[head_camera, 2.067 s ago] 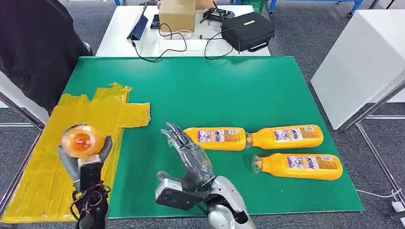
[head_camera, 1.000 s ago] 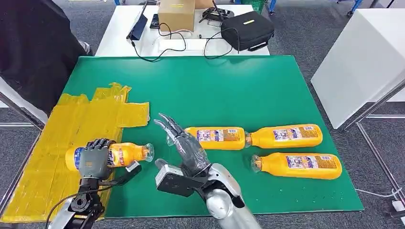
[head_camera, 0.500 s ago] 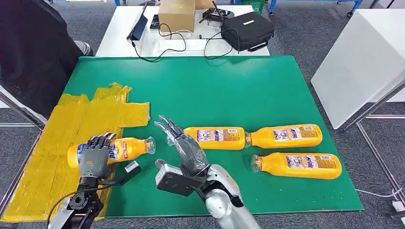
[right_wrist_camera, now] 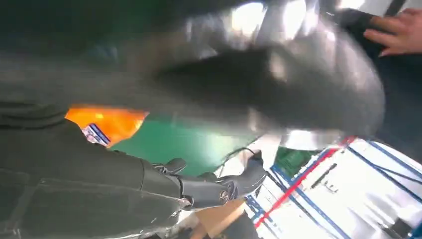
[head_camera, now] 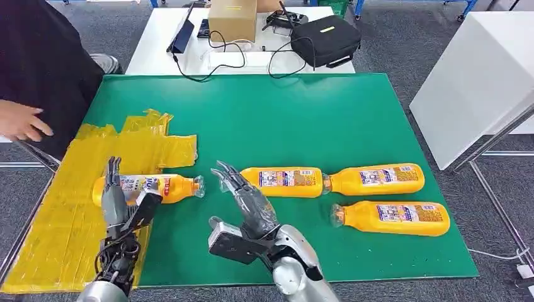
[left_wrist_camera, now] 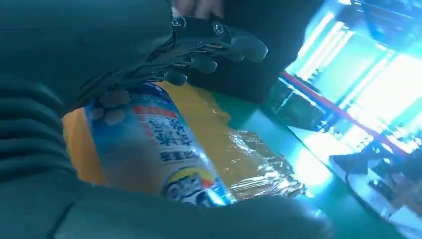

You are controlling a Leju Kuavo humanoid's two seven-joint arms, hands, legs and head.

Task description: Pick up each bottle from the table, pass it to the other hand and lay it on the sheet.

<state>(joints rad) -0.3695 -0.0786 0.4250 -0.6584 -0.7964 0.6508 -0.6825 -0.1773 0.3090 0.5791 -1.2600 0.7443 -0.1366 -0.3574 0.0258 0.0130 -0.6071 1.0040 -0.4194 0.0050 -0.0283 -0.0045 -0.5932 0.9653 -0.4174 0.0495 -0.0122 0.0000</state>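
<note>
Green-matted worktop w/ a crinkled yellow plastic sheet taped over its left side. One orange plastic bottle w/ blue-white label lies on its side at the sheet's right edge, cap end poking onto the green mat.

Left hand sits just near-side of that bottle: fingers straight & apart, reaching up over the bottle's body, thumb off to the side, nothing gripped. Left wrist view shows the same: labelled bottle lying on the sheet, dark fingers spread above it, not wrapped round. Can't tell if fingertips touch the bottle.

Right hand near mid-worktop, palm tilted, fingers extended & spread, empty. Fingertips just beside the cap end of the nearest of three more orange bottles. Right wrist view is mostly blurred; an orange bottle patch shows beyond the hand.

Those three, all lying flat on the mat to the right: middle orange bottle and far-right orange bottle end to end in one row, near touching; front orange bottle just in front of them, apart.

A person in dark clothing stands at the worktop's left edge, a hand near the sheet's far corner. Behind: white table w/ cardboard box, black bag, cables.
</note>
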